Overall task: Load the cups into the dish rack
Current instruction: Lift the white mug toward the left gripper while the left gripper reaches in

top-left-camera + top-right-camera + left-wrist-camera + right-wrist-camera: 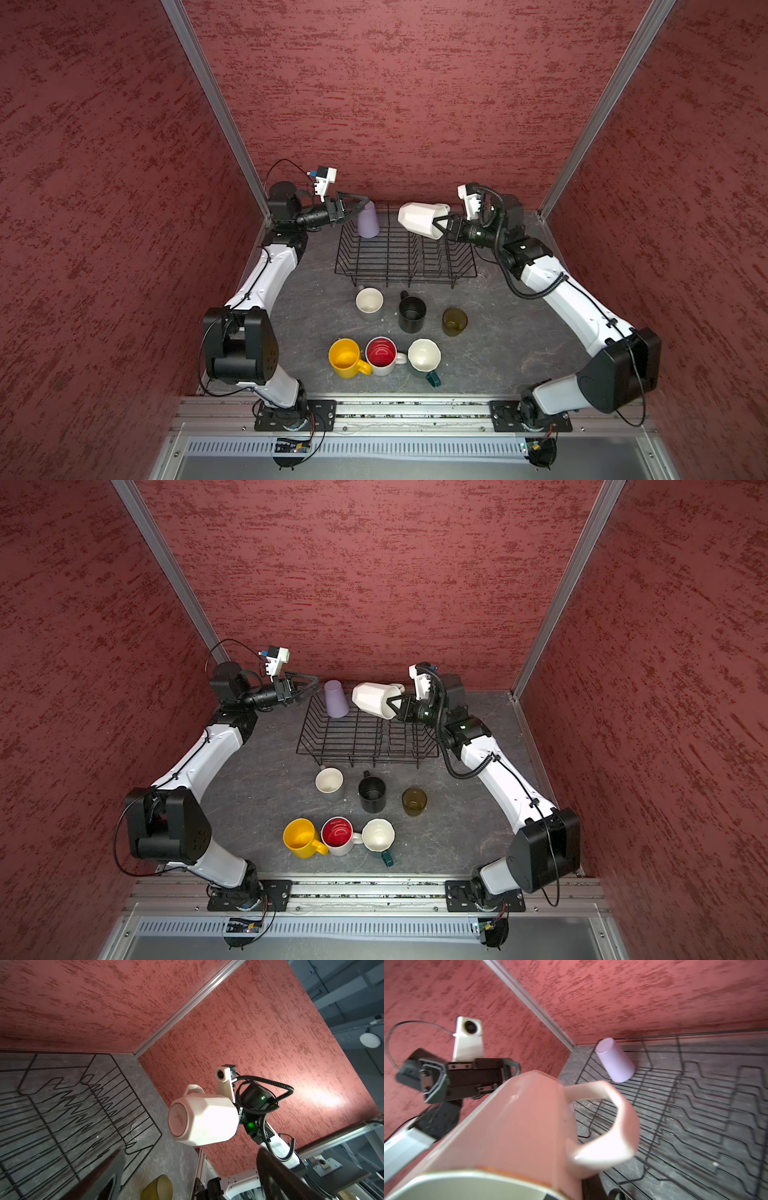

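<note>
The black wire dish rack (405, 249) (365, 733) stands at the back of the table. A lavender cup (368, 220) (615, 1059) sits upside down in its far left corner. My left gripper (353, 205) hangs open just left of that cup, holding nothing. My right gripper (440, 226) is shut on the rim of the white faceted mug (419, 219) (203, 1120) (519, 1126), which lies on its side in the air above the rack's far right part, with its base towards the lavender cup.
In front of the rack stand a grey cup (369, 301), a black mug (412, 313) and an amber glass (454, 321). Nearer the front edge are a yellow mug (345, 357), a red-inside mug (381, 355) and a dark teal mug (424, 357).
</note>
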You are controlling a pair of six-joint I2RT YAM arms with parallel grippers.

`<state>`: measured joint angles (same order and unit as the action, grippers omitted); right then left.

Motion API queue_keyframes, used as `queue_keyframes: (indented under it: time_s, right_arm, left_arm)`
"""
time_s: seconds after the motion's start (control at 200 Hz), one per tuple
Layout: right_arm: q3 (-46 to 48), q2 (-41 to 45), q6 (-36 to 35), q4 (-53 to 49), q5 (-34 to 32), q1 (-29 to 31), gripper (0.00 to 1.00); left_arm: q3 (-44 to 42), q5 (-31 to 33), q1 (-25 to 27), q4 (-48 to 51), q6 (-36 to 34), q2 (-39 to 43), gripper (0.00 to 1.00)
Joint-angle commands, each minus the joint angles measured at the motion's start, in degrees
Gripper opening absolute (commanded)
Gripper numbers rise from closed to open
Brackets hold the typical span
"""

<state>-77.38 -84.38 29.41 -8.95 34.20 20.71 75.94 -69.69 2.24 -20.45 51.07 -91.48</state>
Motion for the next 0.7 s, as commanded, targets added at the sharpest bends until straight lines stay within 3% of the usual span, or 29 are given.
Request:
queue_keyframes:
  time_s: [0.0, 0.271, 0.696]
  right_arm:
    - [-3.82, -0.44, 1.82, 12.13, 10.22, -0.14, 0.00]
    - [-3.32, -2.58, 6.25, 19.61, 15.90, 0.21, 0.00]
    - [-3.48, -4.08, 8.11, 22.39, 17.59, 2.21, 0.00]
  left_arm:
    - [-0.33, -3.67, 1.21, -10.05, 4.72, -0.45, 0.99]
    - [-0.27, -6.83, 4.25, -14.52, 6.14, -1.18, 0.99]
    - [0.05, -10.05, 8.11, -17.24, 7.18, -2.56, 1.00]
